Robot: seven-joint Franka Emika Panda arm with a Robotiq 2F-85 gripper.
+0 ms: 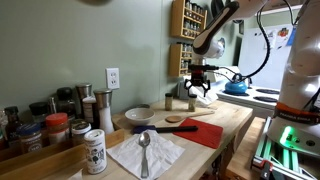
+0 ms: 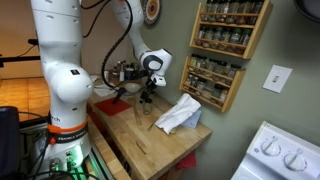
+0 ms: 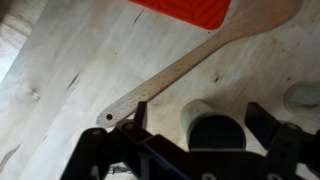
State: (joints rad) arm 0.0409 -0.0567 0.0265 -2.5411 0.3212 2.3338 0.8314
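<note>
In the wrist view my gripper (image 3: 201, 120) is open, its dark fingers (image 3: 140, 113) standing either side of a small upright cylindrical container (image 3: 214, 126) with a pale body and a dark cap. The jaws straddle it without touching. A wooden spoon (image 3: 190, 68) lies diagonally just beyond it on the butcher-block counter (image 3: 60, 70), its head towards a red mat (image 3: 190, 10). In both exterior views the gripper (image 1: 200, 92) (image 2: 146, 92) hangs low over the counter (image 1: 232, 118), pointing down. The container is visible there.
A red mat (image 1: 205, 132), wooden spoon (image 1: 180, 121), bowl (image 1: 138, 115), a metal spoon on a white napkin (image 1: 145, 152) and several spice jars (image 1: 58, 126) share the counter. A spice rack (image 2: 225, 50) hangs on the wall. A stove (image 2: 285, 155) and blue kettle (image 1: 237, 87) stand beyond.
</note>
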